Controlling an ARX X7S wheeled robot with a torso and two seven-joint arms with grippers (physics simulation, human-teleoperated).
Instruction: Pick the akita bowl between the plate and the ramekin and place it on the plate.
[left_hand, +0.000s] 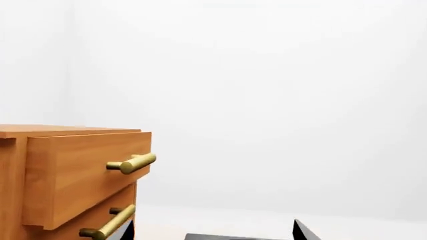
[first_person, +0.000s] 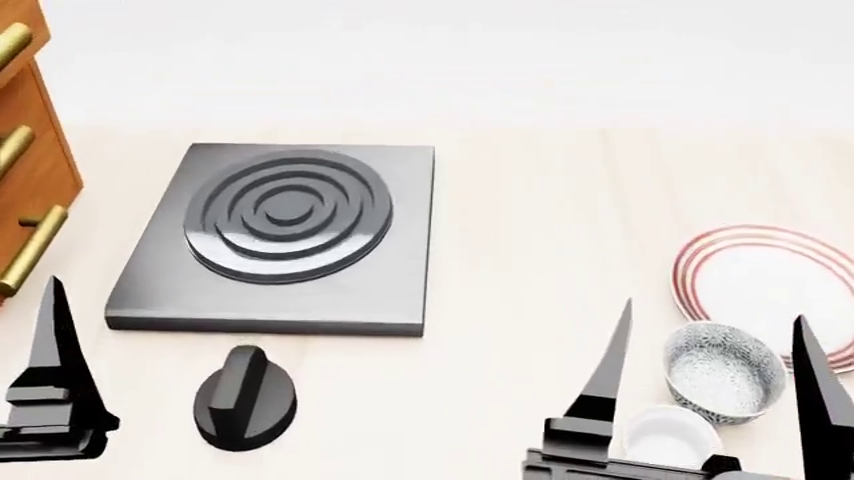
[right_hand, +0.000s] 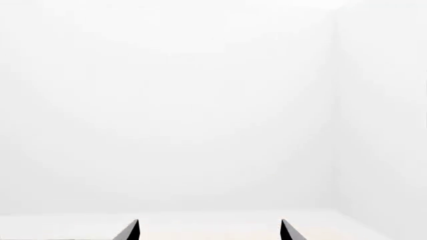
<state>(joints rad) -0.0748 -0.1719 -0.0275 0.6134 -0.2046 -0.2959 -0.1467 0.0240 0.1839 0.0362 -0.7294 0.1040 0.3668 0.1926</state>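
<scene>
One akita bowl (first_person: 725, 371) in sight, sitting on the bench (first_person: 534, 250) between plate (first_person: 767, 280) beyond and ramekin (first_person: 663, 437) nearer, framed between the right gripper (first_person: 714, 360) jaws in the head view. Probably rigid, light, glazed and slick, chippable; best pinched across the rim wall. Right jaws spread wide, holding nothing, touching nothing visible. Left gripper (first_person: 54, 330) only partly shown; spacing impossible to tell.
</scene>
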